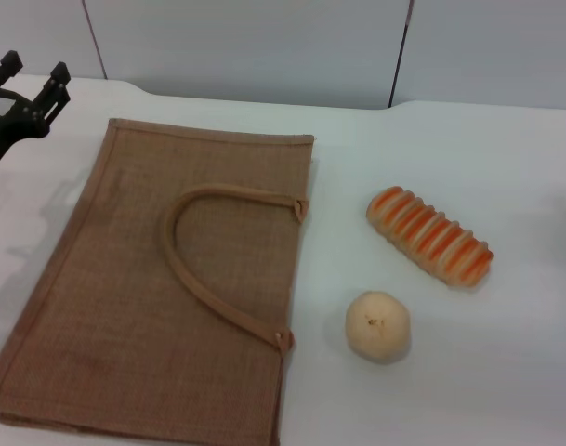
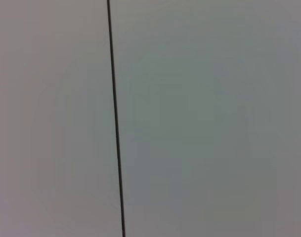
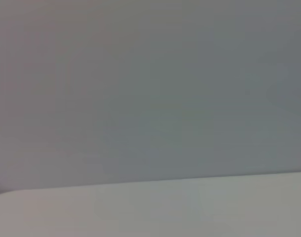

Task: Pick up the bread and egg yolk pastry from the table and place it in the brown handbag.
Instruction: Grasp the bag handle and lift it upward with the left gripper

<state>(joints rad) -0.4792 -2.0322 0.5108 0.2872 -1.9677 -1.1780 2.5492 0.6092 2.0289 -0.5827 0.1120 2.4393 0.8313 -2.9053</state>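
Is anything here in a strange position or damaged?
The brown handbag lies flat on the table, so its mouth looks closed. The bread and egg yolk pastry look intact beside it.

White table [image 1: 506, 167], three things on it.
The handbag [image 1: 97, 307] lies flat on the left part, its looped handle [image 1: 185, 269] resting on top of it (the opening faces the food). The bread [image 1: 429, 235] lies slantwise to its right, and the pastry [image 1: 377, 325] sits near the bread, apart from both.
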